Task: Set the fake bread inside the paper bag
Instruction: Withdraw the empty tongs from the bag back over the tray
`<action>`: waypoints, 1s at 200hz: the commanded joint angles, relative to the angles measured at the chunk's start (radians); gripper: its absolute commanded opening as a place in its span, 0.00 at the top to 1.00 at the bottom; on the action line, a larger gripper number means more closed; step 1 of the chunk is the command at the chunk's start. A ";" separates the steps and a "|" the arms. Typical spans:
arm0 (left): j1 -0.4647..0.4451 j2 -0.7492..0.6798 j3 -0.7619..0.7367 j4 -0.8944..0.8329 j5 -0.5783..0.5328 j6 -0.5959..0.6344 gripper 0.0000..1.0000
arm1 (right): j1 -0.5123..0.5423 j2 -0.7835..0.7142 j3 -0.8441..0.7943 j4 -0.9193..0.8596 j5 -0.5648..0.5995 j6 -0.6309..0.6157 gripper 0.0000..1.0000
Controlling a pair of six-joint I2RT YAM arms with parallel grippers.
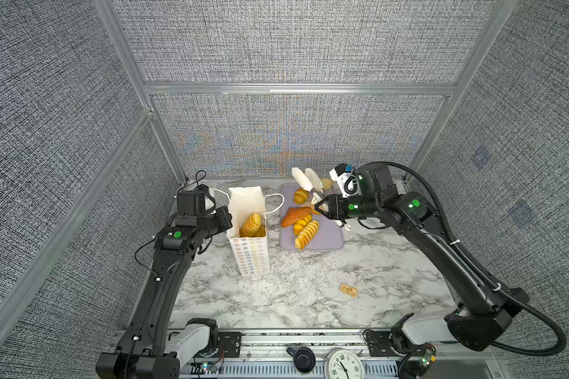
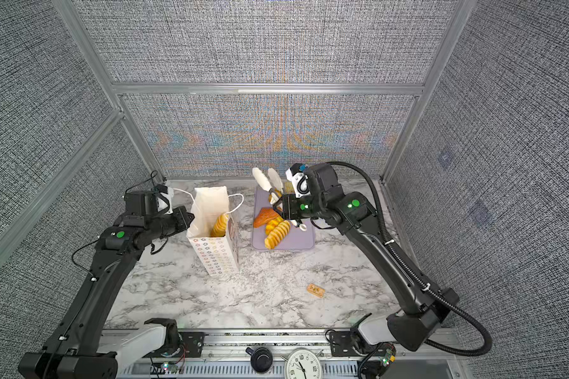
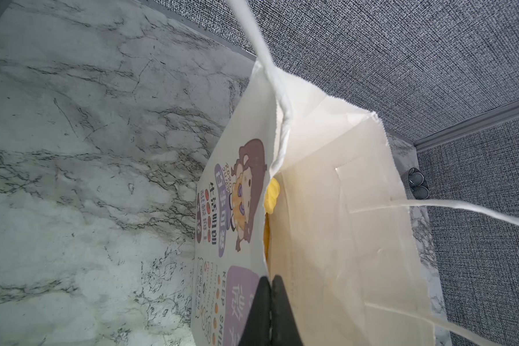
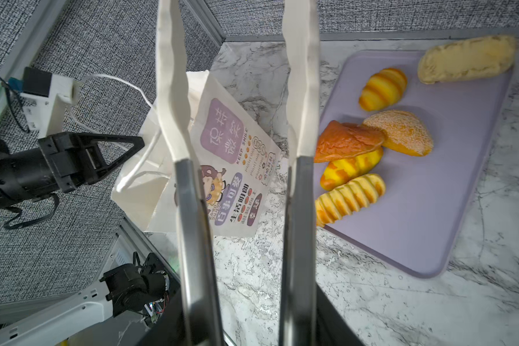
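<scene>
Left wrist view: left claw (image 3: 271,283) pinched shut on rim of tall white paper bag (image 3: 342,209). Right claw (image 1: 321,207) clamps white-tipped steel tongs (image 4: 192,224), tips apart.

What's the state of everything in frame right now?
paper bag: standing, mouth open.
left claw: shut, pinching the bag's rim.
right claw: part open, gripping the tongs' handles.
tongs: raised, tips apart, holding nothing.
ridged loaf: inside the bag, on end.
tray: lying flat.
tray loaves: six, loose on the tray.
packet: lying flat, untouched.
</scene>
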 commanded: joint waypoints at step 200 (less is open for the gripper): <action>0.001 -0.012 0.004 -0.008 -0.007 0.007 0.99 | -0.145 -0.062 -0.446 0.150 -0.146 0.078 0.51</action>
